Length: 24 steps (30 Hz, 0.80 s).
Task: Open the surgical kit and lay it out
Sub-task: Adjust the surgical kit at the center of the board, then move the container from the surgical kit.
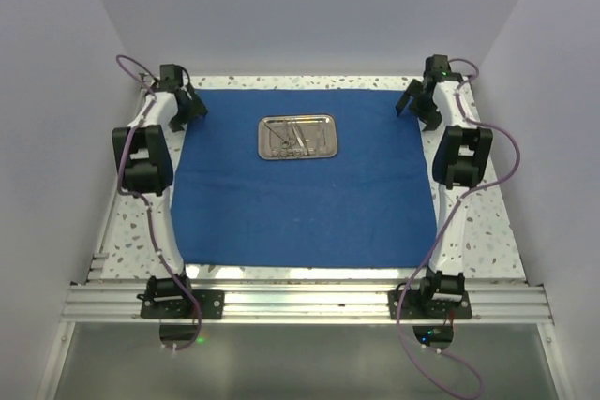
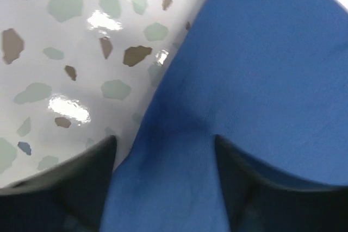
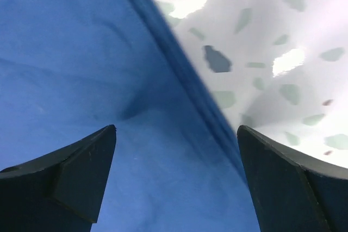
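The royal-blue cloth [image 1: 300, 194] lies spread flat as a large sheet over the table. A small shiny steel tray [image 1: 297, 137] sits on its far middle, with thin silver instruments [image 1: 292, 135] inside; I cannot tell them apart. My left gripper [image 1: 187, 108] is open at the cloth's far left corner; in the left wrist view the cloth edge [image 2: 179, 150] runs between its fingers [image 2: 92, 167]. My right gripper [image 1: 419, 105] is open at the far right corner; the cloth edge [image 3: 185, 134] lies between its fingers [image 3: 81, 167].
The speckled white tabletop [image 1: 131, 231] shows as narrow strips left, right and behind the cloth. Grey walls close in on three sides. An aluminium rail [image 1: 300, 302] with both arm bases runs along the near edge.
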Each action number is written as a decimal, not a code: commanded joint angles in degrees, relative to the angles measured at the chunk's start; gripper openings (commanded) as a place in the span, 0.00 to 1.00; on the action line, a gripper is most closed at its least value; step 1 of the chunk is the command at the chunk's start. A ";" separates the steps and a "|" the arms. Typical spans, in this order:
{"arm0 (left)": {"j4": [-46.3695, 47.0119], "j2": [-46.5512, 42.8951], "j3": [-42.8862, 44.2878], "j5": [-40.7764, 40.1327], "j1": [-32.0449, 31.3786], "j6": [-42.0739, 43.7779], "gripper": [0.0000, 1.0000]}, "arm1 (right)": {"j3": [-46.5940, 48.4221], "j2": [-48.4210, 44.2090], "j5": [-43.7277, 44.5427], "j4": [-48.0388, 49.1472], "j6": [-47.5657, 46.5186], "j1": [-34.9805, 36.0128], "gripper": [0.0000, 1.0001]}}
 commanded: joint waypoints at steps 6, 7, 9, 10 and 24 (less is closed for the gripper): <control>2.65 -9.89 2.72 -3.60 0.64 1.68 0.99 | -3.20 -9.54 5.11 -2.52 -2.75 -2.34 0.98; 2.91 -10.68 2.02 -3.07 0.20 1.59 0.98 | -4.53 -12.42 3.71 -2.43 -2.23 -2.34 0.98; 3.70 -13.05 -0.87 -2.02 -1.73 1.41 0.93 | -10.22 -15.78 2.12 -1.56 -1.79 -2.26 0.98; 4.93 -13.84 -1.93 0.08 -2.69 1.50 0.91 | -12.43 -17.45 1.16 -1.12 -1.18 -2.25 0.98; 2.66 -1.20 0.52 7.57 -21.95 3.87 0.54 | -42.86 -39.52 -1.84 0.73 -2.75 1.96 0.98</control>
